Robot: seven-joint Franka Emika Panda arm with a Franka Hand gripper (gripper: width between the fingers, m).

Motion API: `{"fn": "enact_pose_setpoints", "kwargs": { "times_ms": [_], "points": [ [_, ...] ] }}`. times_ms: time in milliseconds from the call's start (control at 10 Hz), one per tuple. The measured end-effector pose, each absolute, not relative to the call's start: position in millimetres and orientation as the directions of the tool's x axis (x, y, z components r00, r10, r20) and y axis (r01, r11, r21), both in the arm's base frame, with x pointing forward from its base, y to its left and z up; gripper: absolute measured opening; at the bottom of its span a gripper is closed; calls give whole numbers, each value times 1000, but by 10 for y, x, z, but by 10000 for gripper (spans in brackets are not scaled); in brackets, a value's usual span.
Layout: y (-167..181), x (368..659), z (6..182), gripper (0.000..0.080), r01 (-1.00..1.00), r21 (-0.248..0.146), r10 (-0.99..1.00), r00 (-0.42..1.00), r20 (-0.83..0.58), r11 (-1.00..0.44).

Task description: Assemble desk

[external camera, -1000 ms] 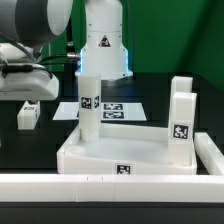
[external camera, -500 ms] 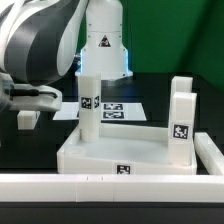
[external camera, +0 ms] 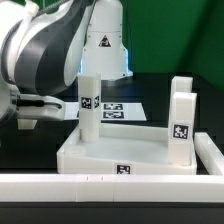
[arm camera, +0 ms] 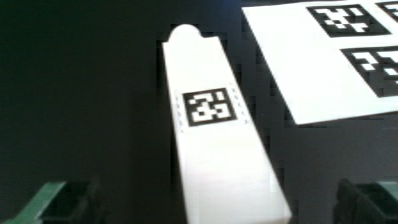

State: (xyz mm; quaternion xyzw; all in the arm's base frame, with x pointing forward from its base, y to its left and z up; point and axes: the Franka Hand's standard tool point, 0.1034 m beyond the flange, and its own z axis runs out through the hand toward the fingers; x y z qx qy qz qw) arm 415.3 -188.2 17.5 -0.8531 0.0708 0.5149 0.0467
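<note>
The desk top [external camera: 108,152], a white tray, lies in front with a tag on its near wall. One leg [external camera: 89,105] stands upright in its far left corner, and two more legs [external camera: 181,118] stand at its right side. Another white leg [arm camera: 217,120], with a tag on its face, lies on the black table. My gripper [arm camera: 214,198] hangs over it, open, one finger [arm camera: 50,196] on each side and apart from the leg. In the exterior view the gripper [external camera: 30,108] is at the left, and only a bit of that leg [external camera: 29,123] shows under it.
The marker board [arm camera: 329,55] lies flat close to the lying leg, and it also shows behind the desk top as the marker board [external camera: 120,108]. A long white border wall [external camera: 110,186] runs along the front. The robot's base [external camera: 103,45] stands at the back.
The arm has swung toward the exterior view's right and lower, now covering most of the lying leg. The jaws have stayed open.
</note>
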Motion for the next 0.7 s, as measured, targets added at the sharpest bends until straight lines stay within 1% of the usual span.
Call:
{"fn": "enact_pose_setpoints", "kwargs": {
  "times_ms": [300, 400, 500, 600, 700],
  "points": [
    [-1853, 4148, 96, 649, -164, -2, -75, 467, -881, -986],
    [-1843, 4153, 88, 562, -163, -2, -75, 469, -880, -987],
    [-1853, 4148, 88, 426, -165, -2, -77, 468, -880, -986],
    [-1863, 4143, 87, 426, -168, -2, -78, 468, -880, -986],
    [-1871, 4139, 88, 290, -170, -2, -79, 468, -880, -986]
  ]
}}
